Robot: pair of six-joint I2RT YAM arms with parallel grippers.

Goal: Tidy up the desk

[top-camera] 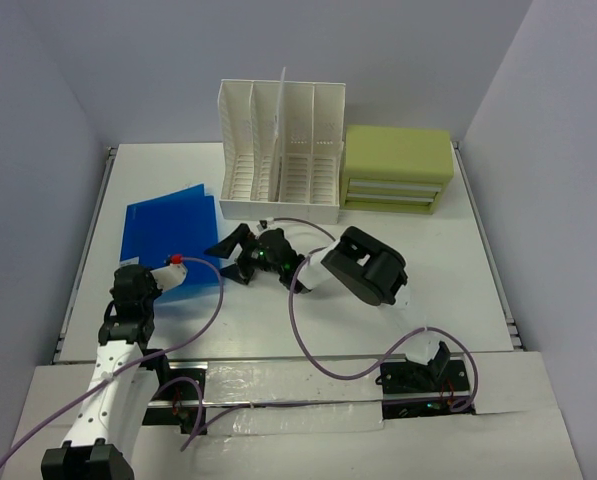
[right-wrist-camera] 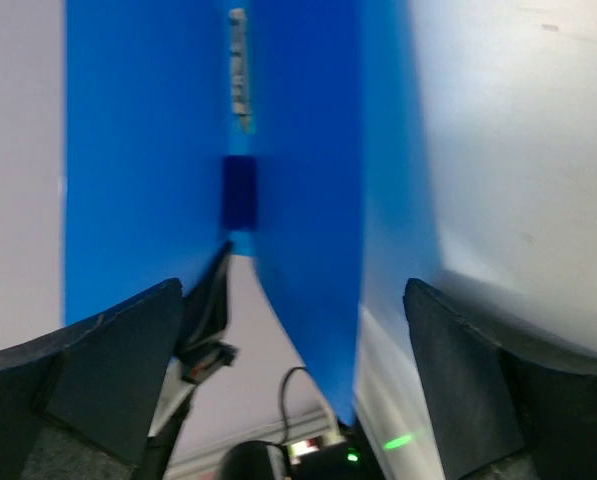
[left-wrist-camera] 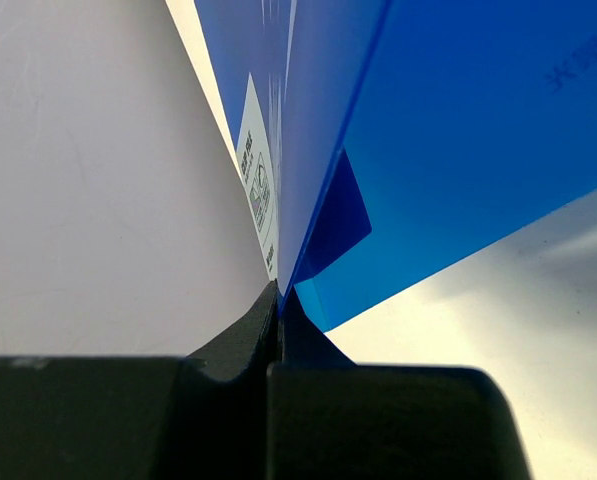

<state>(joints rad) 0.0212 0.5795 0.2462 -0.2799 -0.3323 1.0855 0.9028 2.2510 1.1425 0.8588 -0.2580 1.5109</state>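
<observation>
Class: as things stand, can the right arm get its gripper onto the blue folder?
Probably yes. The right gripper is open, with the blue folder straight ahead between its fingers and nothing in the way. The left gripper is shut on the folder's corner.

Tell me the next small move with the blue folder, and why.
Probably close the right gripper on the blue folder. Its jaws stand wide open with the folder's edge running down between them, while the left gripper is shut on it. A second grip should steady the thin folder before it is carried.
</observation>
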